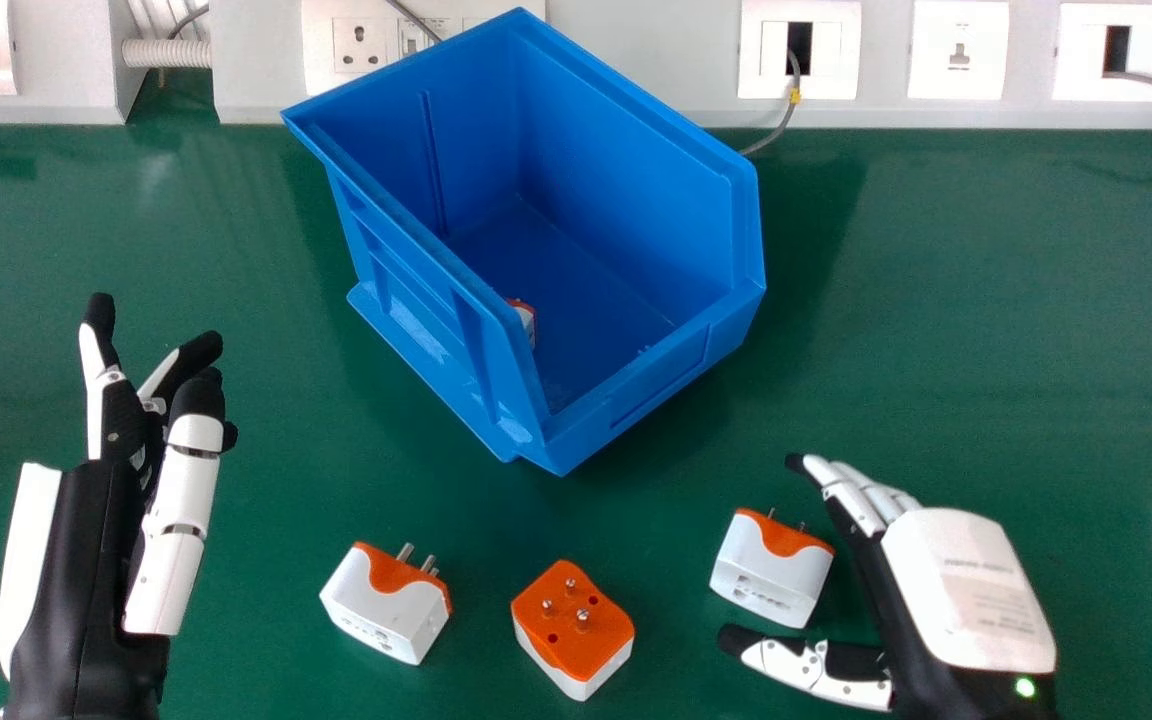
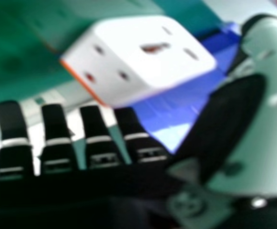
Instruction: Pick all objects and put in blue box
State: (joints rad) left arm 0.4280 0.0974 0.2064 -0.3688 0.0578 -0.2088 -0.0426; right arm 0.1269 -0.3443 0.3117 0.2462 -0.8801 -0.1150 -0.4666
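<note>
In the head view my right hand (image 1: 966, 590) is low at the right, open, its thumb and fingers on either side of a white and orange adapter (image 1: 774, 568) that it does not hold. The right hand view has the same adapter (image 2: 148, 57) beyond my right hand's fingers (image 2: 97, 138). A second adapter (image 1: 386, 605) lies on its side at the lower left; a third (image 1: 576, 625), pins up, is at the lower middle. The blue box (image 1: 636, 400) stands behind them, with another adapter (image 1: 524, 320) partly hidden inside. My left hand (image 1: 176, 500) is open at the left.
A green table (image 1: 986, 330) carries everything. Along its back edge runs a pale panel with wall sockets (image 1: 959, 50), and a grey cable (image 1: 781, 125) hangs to the table just right of the box. A ribbed white hose (image 1: 166, 53) is at the back left.
</note>
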